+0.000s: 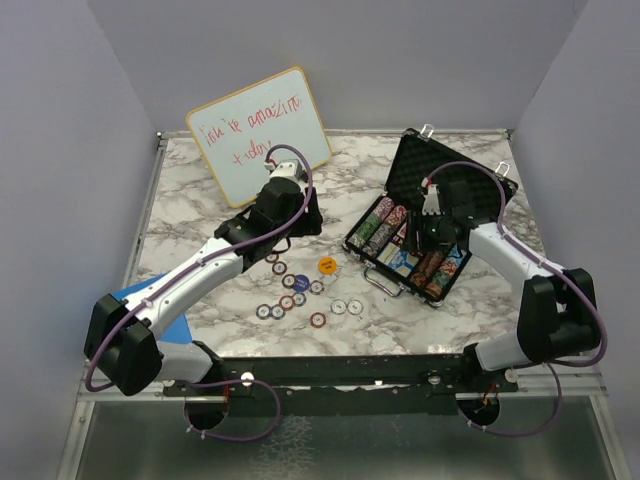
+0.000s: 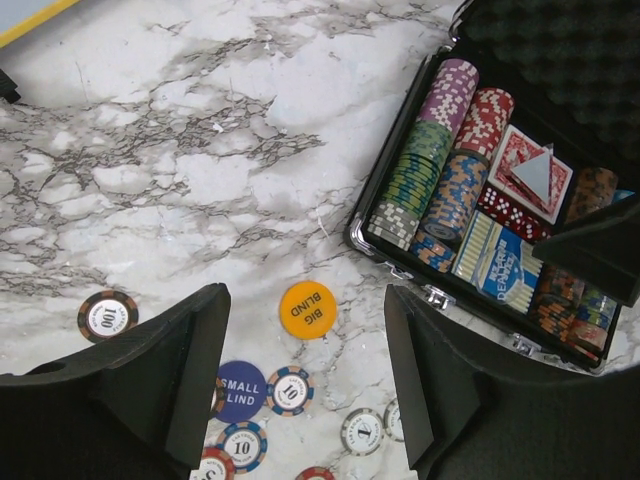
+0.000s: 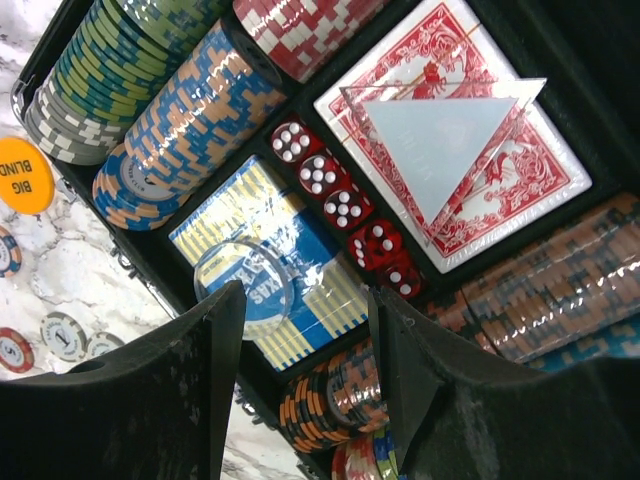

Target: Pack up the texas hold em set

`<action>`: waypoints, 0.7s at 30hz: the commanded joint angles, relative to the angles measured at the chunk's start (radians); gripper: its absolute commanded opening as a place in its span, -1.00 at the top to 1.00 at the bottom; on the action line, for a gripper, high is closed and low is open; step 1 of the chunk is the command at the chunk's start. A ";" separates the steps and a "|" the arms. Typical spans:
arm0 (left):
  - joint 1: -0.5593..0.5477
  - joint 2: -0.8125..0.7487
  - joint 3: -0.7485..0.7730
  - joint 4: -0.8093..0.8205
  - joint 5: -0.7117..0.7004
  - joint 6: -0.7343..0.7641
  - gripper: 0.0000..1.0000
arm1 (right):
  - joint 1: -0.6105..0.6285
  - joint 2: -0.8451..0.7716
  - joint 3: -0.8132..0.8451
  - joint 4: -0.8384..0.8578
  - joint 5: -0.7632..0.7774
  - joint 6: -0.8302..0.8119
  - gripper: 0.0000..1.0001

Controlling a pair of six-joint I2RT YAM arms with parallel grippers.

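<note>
An open black metal-edged briefcase (image 1: 415, 170) sits on the right side of the marble-patterned worktop (image 1: 190, 205), its foam-lined lid raised towards the back. Inside it, rows of multicoloured poker chips (image 2: 435, 150) lie on edge beside a red card deck (image 3: 450, 130). A line of small red dice (image 3: 340, 205) and a blue-and-yellow card deck (image 3: 305, 245) also lie in the case, and a clear round disc (image 3: 245, 285) rests on that deck.

The right end effector (image 3: 308, 295) hangs over the case, released, with nothing between its fingers. The left end effector (image 2: 305, 330) hovers above the middle of the worktop, also released and empty. Below it lie loose chips (image 1: 290, 300), an orange-yellow "BIG BLIND" disc (image 2: 308, 310) and a blue "SMALL BLIND" disc (image 2: 240, 390), all outside the case. A wood-framed whiteboard (image 1: 260, 135) with red writing stands at the back left.
</note>
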 commanded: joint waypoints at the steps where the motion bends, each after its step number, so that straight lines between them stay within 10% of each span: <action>1: 0.010 0.001 -0.018 -0.008 -0.012 0.022 -0.40 | 0.006 0.040 0.047 0.036 0.017 -0.059 -0.18; 21: 0.015 0.026 -0.042 -0.001 -0.002 0.018 -0.40 | 0.007 0.183 0.062 0.064 0.021 -0.058 0.11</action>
